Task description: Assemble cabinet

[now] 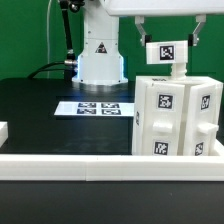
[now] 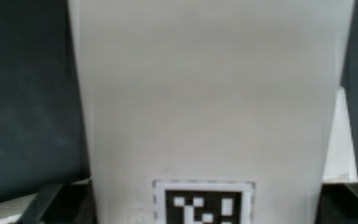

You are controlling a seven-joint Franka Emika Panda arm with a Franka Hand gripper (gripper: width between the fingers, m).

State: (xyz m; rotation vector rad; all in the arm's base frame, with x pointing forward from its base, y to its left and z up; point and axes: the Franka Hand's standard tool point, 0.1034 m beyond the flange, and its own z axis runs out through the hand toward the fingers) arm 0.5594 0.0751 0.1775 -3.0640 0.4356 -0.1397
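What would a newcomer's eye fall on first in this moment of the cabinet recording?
The big white cabinet body, covered in black-and-white tags, stands at the exterior view's right on the black table. Just above it the gripper has its fingers either side of a small tagged panel; they are clamped on it. In the wrist view that white panel fills the middle of the picture.

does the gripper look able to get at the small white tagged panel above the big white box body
Likely yes: the gripper straddles the small white tagged panel above the large white plastic box body, with nothing between them. The fingers are clamped on it.
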